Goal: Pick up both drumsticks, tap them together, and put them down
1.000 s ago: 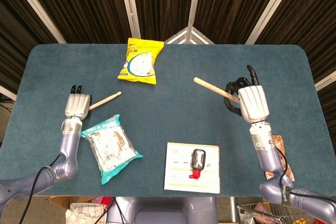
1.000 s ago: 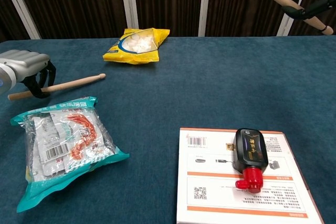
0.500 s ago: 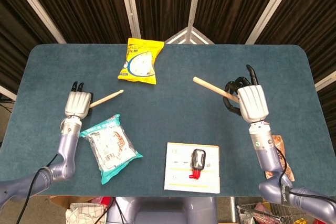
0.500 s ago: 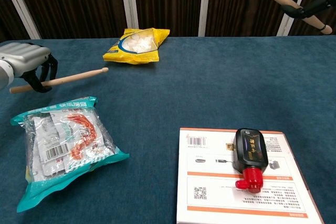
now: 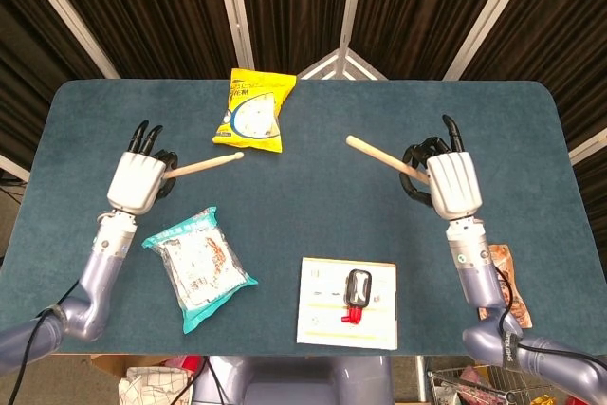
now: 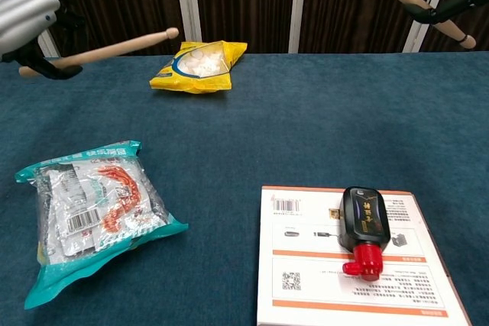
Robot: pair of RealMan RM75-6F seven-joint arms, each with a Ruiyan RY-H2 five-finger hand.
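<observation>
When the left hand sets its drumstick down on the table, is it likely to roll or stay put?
The drumstick in the left hand looks round and smooth, so it could roll. The cloth-like table would probably damp that. It looks rigid and straight, so likely no flopping.

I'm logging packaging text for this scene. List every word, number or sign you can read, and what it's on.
Nothing can be read for certain.
White card: barcode, QR code and rows of small print, too small to read.
Black device on the card: gold marking, blurred.
Teal packet: white barcode label and print, unreadable.
Yellow bag: characters near its top, too small to read.
Drumsticks: no markings visible.
</observation>
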